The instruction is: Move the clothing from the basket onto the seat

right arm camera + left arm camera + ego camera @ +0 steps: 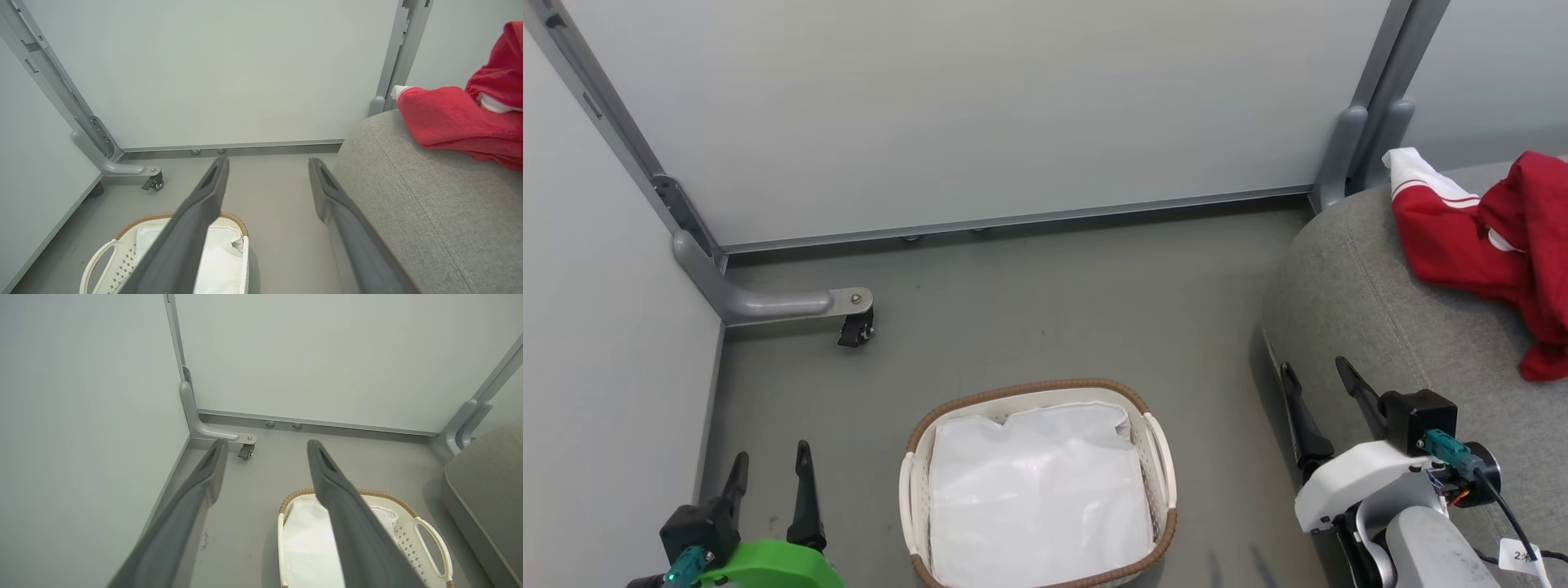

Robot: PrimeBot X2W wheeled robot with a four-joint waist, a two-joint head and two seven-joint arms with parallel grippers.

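Note:
The red clothing (1490,245) with white striped trim lies crumpled on the grey seat (1388,327) at the right; it also shows in the right wrist view (461,118) on the seat (429,212). On the floor at bottom centre stands the white basket (1160,465) with a brown woven rim, holding a plain white liner. My left gripper (770,464) is open at the lower left, left of the basket, nothing between its fingers. My right gripper (1316,374) is open at the seat's front edge, also with nothing in it.
Pale partition panels wall the space behind and on the left. A grey panel foot with a black caster (856,327) juts onto the floor at the left corner. Another post (1347,155) stands by the seat's far end. Bare grey floor (1054,310) lies beyond the basket.

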